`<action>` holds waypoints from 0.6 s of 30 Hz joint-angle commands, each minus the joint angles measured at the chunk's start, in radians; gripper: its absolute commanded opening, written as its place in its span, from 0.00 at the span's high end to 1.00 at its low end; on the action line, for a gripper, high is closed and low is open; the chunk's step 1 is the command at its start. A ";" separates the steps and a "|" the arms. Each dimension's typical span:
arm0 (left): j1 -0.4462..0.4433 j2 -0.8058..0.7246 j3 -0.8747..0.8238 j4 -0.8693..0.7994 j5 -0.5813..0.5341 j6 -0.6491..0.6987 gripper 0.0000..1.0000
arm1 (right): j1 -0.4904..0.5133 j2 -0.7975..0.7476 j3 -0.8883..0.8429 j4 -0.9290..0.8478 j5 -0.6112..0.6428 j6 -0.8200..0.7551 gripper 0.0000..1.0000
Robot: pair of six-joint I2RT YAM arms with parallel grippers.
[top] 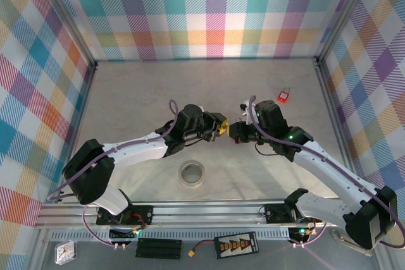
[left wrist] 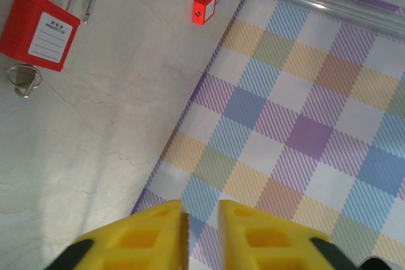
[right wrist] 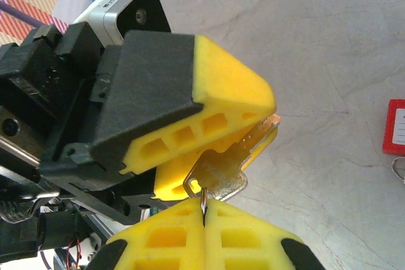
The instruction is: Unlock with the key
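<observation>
From above, the two arms meet over the middle of the table [top: 158, 86]. The left tool [top: 219, 127] and right tool [top: 234, 131] are almost touching. A red far padlock [top: 283, 96] lies well apart, towards the right wall.

The left wrist view shows the left tool [left wrist: 201, 207] with only a slit between its yellow pads. A near padlock [left wrist: 38, 30] lies flat beyond it, and the far padlock [left wrist: 204, 9] sits by the wall.

In the right wrist view, the left tool [right wrist: 269, 121] is closing on the blade of the key [right wrist: 221, 178]. The right tool [right wrist: 204, 205] is clenched, pinching the key by the thin loop through its head. The near padlock [right wrist: 395, 124] sits at the frame's edge.

This looks like a handover. Next, the right tool likely needs to let go so the key can travel to a keyhole.
</observation>
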 commanded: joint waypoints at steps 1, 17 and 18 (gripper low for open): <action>0.004 -0.014 0.012 -0.005 0.005 0.031 0.86 | 0.006 0.012 -0.007 0.039 -0.024 0.009 1.00; 0.053 -0.069 0.121 -0.130 0.185 0.540 1.00 | -0.104 -0.008 0.113 -0.047 -0.161 0.078 0.34; 0.054 -0.074 0.143 -0.148 0.232 0.648 1.00 | -0.132 -0.008 0.135 -0.063 -0.180 0.090 0.30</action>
